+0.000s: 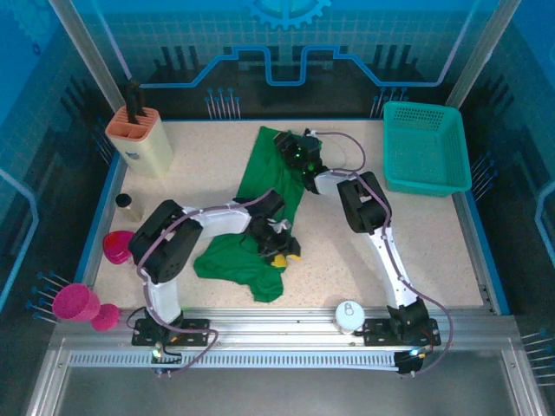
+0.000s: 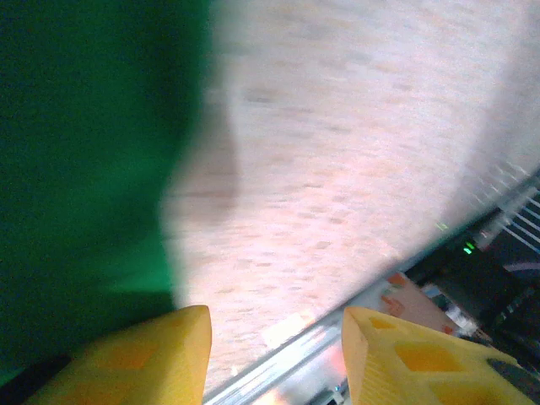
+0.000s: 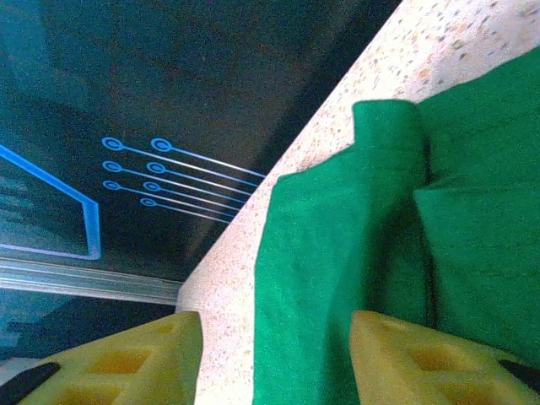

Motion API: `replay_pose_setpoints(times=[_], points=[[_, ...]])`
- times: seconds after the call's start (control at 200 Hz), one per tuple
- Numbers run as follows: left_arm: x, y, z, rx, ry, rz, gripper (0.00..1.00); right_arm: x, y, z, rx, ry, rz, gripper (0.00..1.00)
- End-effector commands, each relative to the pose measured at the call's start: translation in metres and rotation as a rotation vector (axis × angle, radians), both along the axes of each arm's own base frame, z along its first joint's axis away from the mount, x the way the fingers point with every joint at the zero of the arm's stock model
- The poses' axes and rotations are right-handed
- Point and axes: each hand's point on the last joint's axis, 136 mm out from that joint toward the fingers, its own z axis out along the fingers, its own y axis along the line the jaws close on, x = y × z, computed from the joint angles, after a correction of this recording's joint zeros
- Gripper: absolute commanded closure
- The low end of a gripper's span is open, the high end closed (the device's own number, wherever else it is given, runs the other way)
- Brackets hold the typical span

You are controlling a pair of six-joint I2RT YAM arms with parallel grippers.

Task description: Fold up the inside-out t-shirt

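Green t-shirt (image 1: 276, 173) lies crumpled on the worktop (image 1: 416, 243), a narrow strip running from under the right claw (image 1: 293, 146) to a bunched heap just left of the left claw (image 1: 282, 253). In the right wrist view the right claw (image 3: 274, 325) has its yellow fingers (image 3: 126, 363) apart, with a folded edge of the t-shirt (image 3: 337, 253) lying between and beyond them; whether they touch the cloth I cannot tell. In the left wrist view the left claw (image 2: 274, 325) stands apart too, with bare worktop (image 2: 337, 169) between its fingers and the t-shirt (image 2: 84, 169) just off its left finger. A teal basket (image 1: 425, 147) sits well to the right of the right claw
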Motion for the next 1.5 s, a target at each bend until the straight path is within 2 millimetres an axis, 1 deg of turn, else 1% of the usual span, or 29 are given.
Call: replay_pose_setpoints(times=[0.0,0.075,0.12,0.155,0.205,0.245,0.285,0.315,0.385,0.4,0.41,0.415,0.46,0.53,0.575,0.625,0.69,0.731,0.776,0.866,0.911,1.016,1.136,1.191,1.261,1.341,1.411,1.446,1.496], points=[[-0.013,-0.042,0.039,-0.205,0.065,-0.066,0.54,0.003,0.004,-0.028,-0.049,0.033,0.070,0.49],[-0.027,-0.059,0.067,-0.339,0.087,-0.137,0.54,0.005,0.005,-0.029,-0.035,0.019,0.091,0.47],[-0.030,-0.060,0.083,-0.381,0.054,-0.167,0.54,0.004,0.006,-0.023,-0.007,-0.006,0.100,0.48],[-0.027,-0.056,0.097,-0.382,-0.030,-0.177,0.55,0.004,0.006,-0.016,0.011,-0.034,0.115,0.48],[-0.020,-0.045,0.121,-0.363,-0.211,-0.183,0.55,0.004,0.004,-0.002,0.025,-0.069,0.128,0.48],[-0.015,-0.030,0.140,-0.332,-0.347,-0.194,0.54,0.003,-0.002,0.015,0.032,-0.097,0.125,0.47],[-0.003,-0.010,0.152,-0.257,-0.451,-0.174,0.51,0.002,-0.009,0.030,0.035,-0.118,0.114,0.46],[0.007,0.011,0.157,-0.171,-0.501,-0.136,0.49,0.001,-0.014,0.042,0.038,-0.131,0.108,0.45],[0.030,0.062,0.151,0.008,-0.541,-0.032,0.48,-0.003,-0.021,0.069,0.040,-0.175,0.118,0.44],[0.034,0.072,0.147,0.037,-0.539,-0.016,0.48,-0.005,-0.022,0.079,0.032,-0.207,0.131,0.45],[0.036,0.078,0.145,0.054,-0.538,-0.007,0.48,-0.006,-0.022,0.080,0.029,-0.214,0.135,0.45],[0.037,0.081,0.143,0.062,-0.536,-0.001,0.48,-0.007,-0.024,0.086,0.024,-0.230,0.138,0.45],[0.043,0.104,0.127,0.123,-0.511,0.035,0.48,-0.011,-0.031,0.097,0.010,-0.255,0.127,0.44],[0.044,0.121,0.102,0.174,-0.468,0.021,0.48,-0.018,-0.046,0.103,0.023,-0.264,0.095,0.44],[0.045,0.130,0.085,0.236,-0.440,0.020,0.49,-0.022,-0.057,0.099,0.044,-0.252,0.080,0.45],[0.046,0.139,0.066,0.301,-0.408,0.058,0.51,-0.028,-0.063,0.092,0.053,-0.233,0.073,0.45],[0.043,0.137,0.042,0.284,-0.379,0.113,0.52,-0.039,-0.071,0.077,0.047,-0.197,0.070,0.46],[0.038,0.138,0.027,0.280,-0.347,0.144,0.53,-0.049,-0.071,0.062,0.034,-0.169,0.072,0.47],[0.031,0.135,0.013,0.262,-0.309,0.150,0.53,-0.057,-0.068,0.048,0.027,-0.138,0.084,0.48],[0.018,0.133,-0.007,0.245,-0.263,0.133,0.53,-0.069,-0.059,0.019,0.024,-0.074,0.125,0.49],[0.011,0.127,-0.013,0.227,-0.257,0.095,0.53,-0.071,-0.057,0.005,0.020,-0.046,0.131,0.49],[-0.010,0.101,-0.017,0.163,-0.238,-0.056,0.53,-0.070,-0.055,-0.024,-0.012,0.024,0.131,0.49],[-0.025,0.077,-0.026,0.131,-0.190,-0.101,0.53,-0.065,-0.062,-0.050,-0.047,0.126,0.086,0.50],[-0.025,0.059,-0.027,0.091,-0.174,-0.110,0.53,-0.062,-0.069,-0.055,-0.062,0.135,0.064,0.51],[-0.027,0.031,-0.022,0.043,-0.164,-0.154,0.53,-0.057,-0.078,-0.054,-0.092,0.116,0.039,0.51],[-0.031,0.009,-0.020,0.035,-0.141,-0.190,0.53,-0.050,-0.088,-0.052,-0.117,0.111,0.036,0.51],[-0.044,-0.007,-0.018,0.009,-0.090,-0.215,0.53,-0.043,-0.093,-0.048,-0.116,0.103,0.063,0.51],[-0.052,-0.012,-0.015,-0.007,-0.067,-0.223,0.53,-0.040,-0.091,-0.044,-0.092,0.098,0.094,0.51],[-0.063,-0.017,-0.008,-0.024,-0.051,-0.236,0.53,-0.038,-0.087,-0.029,-0.038,0.049,0.142,0.50]])
